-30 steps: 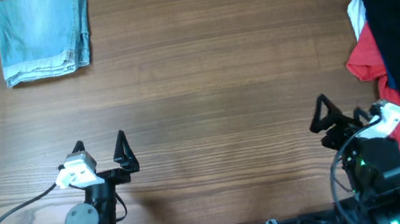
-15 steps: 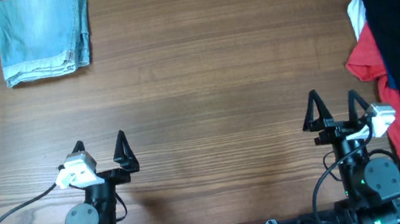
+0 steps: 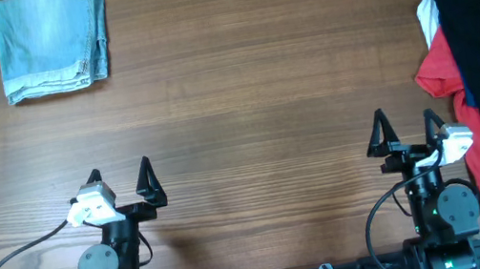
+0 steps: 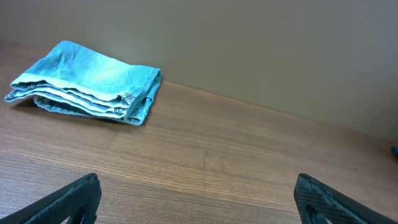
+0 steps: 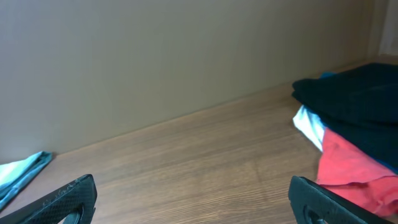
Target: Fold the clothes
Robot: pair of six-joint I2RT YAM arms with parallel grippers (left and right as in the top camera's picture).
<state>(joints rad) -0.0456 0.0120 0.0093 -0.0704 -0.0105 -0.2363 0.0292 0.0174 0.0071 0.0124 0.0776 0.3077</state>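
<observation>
Overhead: denim shorts (image 3: 51, 39) folded far-left, layered edges toward near side; left pincer (image 3: 119, 168), right pincer (image 3: 402, 115) released.

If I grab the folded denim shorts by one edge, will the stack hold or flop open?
The denim shorts lie in several loose layers, nothing binding them, so lifting one edge would probably let the stack sag and unfold. Pushed along the smooth wood table, they would likely slide as one bundle, upper layers perhaps shifting.

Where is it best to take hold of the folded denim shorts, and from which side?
Probably the near edge of the denim shorts, where the stacked layers face the left end effector. Come in low from the robot's side, pinching all layers together.
</observation>
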